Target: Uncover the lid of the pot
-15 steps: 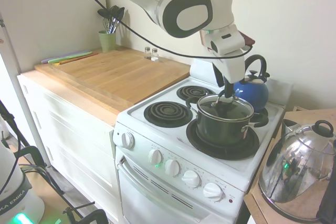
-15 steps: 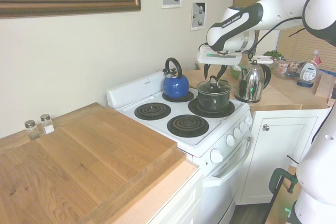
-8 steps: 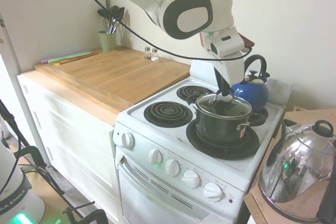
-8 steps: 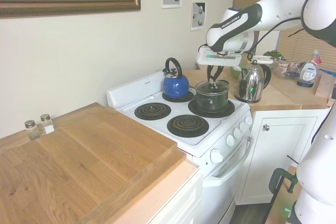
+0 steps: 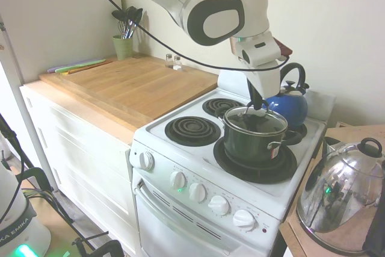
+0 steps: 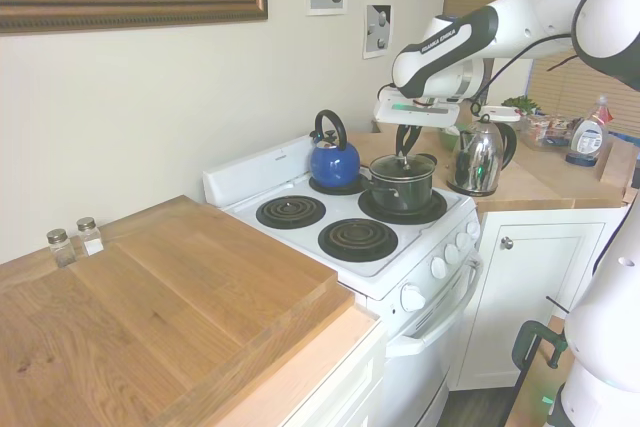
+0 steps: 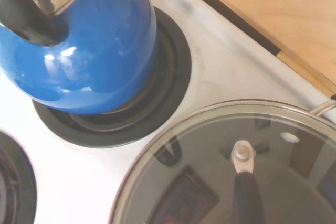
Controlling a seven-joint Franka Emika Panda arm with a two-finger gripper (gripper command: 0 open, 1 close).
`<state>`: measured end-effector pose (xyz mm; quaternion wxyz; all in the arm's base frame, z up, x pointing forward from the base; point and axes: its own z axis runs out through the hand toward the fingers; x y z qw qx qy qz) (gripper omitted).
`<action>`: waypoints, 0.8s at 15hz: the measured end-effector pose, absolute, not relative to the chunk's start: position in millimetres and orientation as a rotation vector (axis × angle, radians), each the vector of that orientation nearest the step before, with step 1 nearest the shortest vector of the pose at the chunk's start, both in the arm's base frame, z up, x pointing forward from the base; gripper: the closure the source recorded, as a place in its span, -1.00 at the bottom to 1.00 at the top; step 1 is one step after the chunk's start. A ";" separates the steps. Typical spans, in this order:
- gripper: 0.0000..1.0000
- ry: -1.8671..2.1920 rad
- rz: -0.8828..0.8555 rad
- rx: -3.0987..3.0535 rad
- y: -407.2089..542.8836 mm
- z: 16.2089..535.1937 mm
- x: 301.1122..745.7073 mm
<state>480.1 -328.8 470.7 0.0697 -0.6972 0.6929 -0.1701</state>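
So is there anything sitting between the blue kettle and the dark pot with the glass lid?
No. The wrist view shows only the dark burner's edge and bare white stovetop between the round blue kettle and the clear glass lid.

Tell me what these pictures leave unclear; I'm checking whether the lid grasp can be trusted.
- Grip on the lid: the gripper hides the handle in both exterior views; too small to judge the jaws.
- Lid's far side: cut off by the wrist picture's edge.
- Contents of the pot: hidden behind the reflective glass.
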 end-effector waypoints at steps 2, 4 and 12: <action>1.00 2.075 -0.498 -2.090 -333.5 470.8 477.9; 1.00 2.068 -0.500 -2.079 -338.8 472.3 474.9; 1.00 2.030 -0.608 -2.114 -326.3 525.9 469.9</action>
